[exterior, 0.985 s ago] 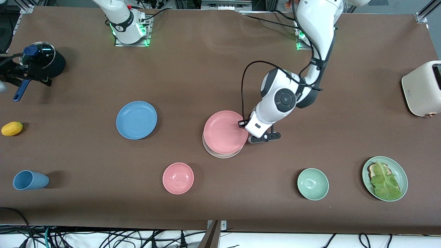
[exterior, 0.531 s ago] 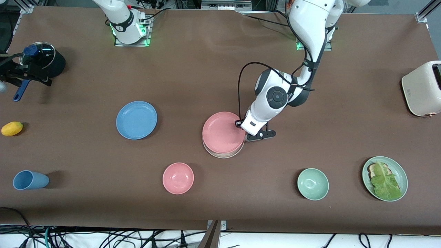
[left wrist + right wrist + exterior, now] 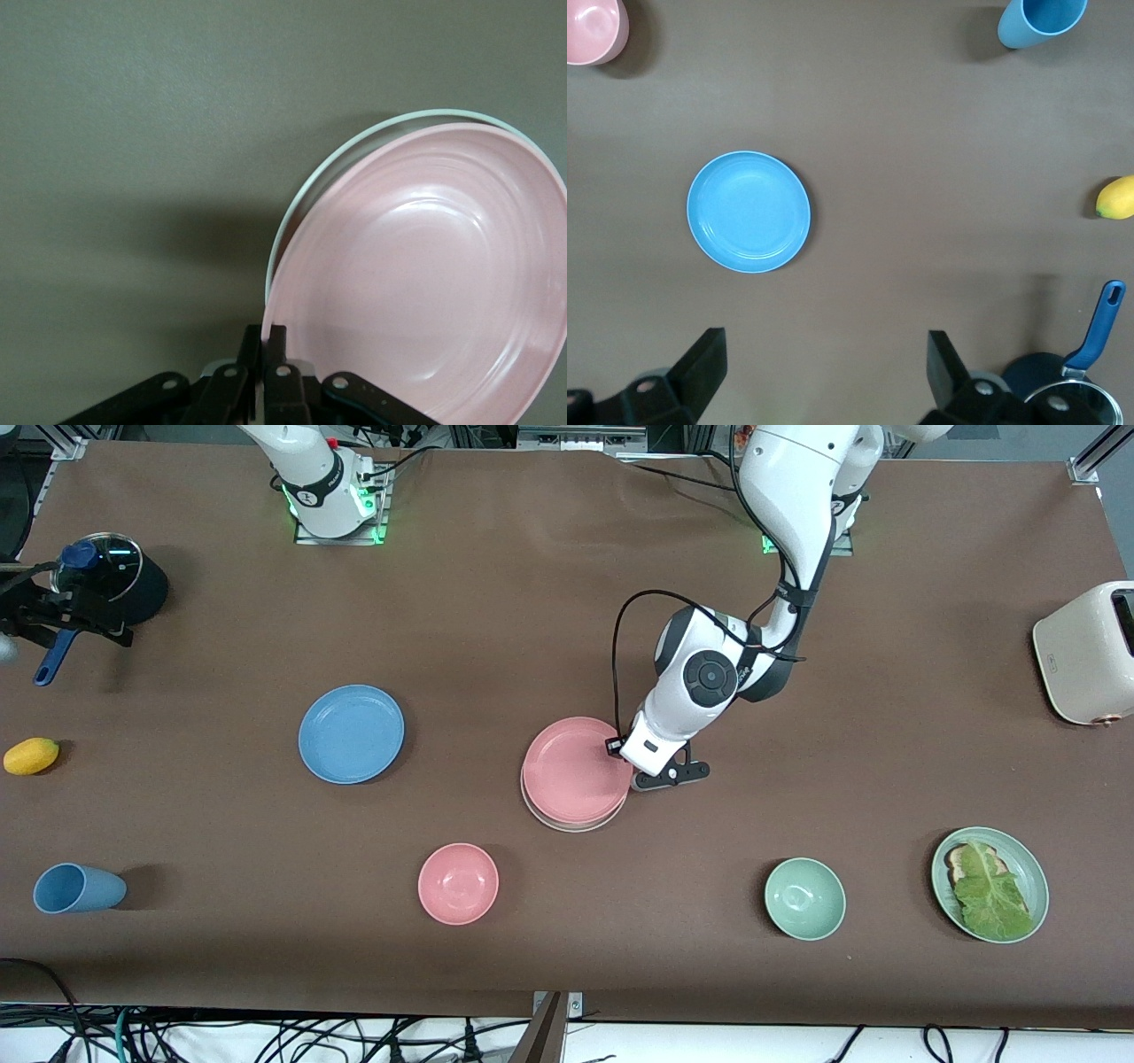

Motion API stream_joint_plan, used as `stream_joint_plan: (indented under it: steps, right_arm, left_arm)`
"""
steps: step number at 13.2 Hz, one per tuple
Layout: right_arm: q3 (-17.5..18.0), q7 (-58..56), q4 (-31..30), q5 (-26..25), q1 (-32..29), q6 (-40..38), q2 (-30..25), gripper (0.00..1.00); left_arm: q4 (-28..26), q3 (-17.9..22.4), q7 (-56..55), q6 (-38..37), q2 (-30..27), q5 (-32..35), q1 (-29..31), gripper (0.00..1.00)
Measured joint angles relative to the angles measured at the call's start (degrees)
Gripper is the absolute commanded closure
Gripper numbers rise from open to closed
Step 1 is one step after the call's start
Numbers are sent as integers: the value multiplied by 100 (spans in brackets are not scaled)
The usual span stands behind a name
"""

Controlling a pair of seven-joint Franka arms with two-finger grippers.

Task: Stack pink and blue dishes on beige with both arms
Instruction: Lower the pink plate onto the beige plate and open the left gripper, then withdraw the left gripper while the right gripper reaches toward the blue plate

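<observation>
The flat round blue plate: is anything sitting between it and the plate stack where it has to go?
Nothing visible does. Bare brown table lies between the flat round matte blue plate and the pink plate stacked on the beige plate. The small pink bowl sits nearer the front camera, off that path.

Pink plate (image 3: 425,283) looks like smooth plastic with a soft sheen; blue plate (image 3: 749,211) matte; brown surface (image 3: 532,602) matte, cloth-like; arms (image 3: 709,682) glossy white.

text: none legible | labels/brands: none | nos./signs: none
</observation>
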Motion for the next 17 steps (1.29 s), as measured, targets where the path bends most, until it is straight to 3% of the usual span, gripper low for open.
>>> stream_joint_plan:
  steps: [2,5,6,10,14,17]
  right_arm:
    - [0,0,0,0,0,0,0,0]
    - [0,0,0,0,0,0,0,0]
    - [0,0,0,0,0,0,0,0]
    - [0,0,0,0,0,0,0,0]
    - [0,0,0,0,0,0,0,0]
    - [0,0,0,0,0,0,0,0]
  left_arm:
    - [6,19,0,7,0,0,6,79]
    - [22,49,0,27,0,0,12,35]
    - [36,58,0,32,0,0,13,27]
    - [212,119,-1,-130,-29,0,70,12]
    - [1031,201,16,-1609,-118,218,491,2]
    - [1425,201,148,-2223,-157,550,720,1]
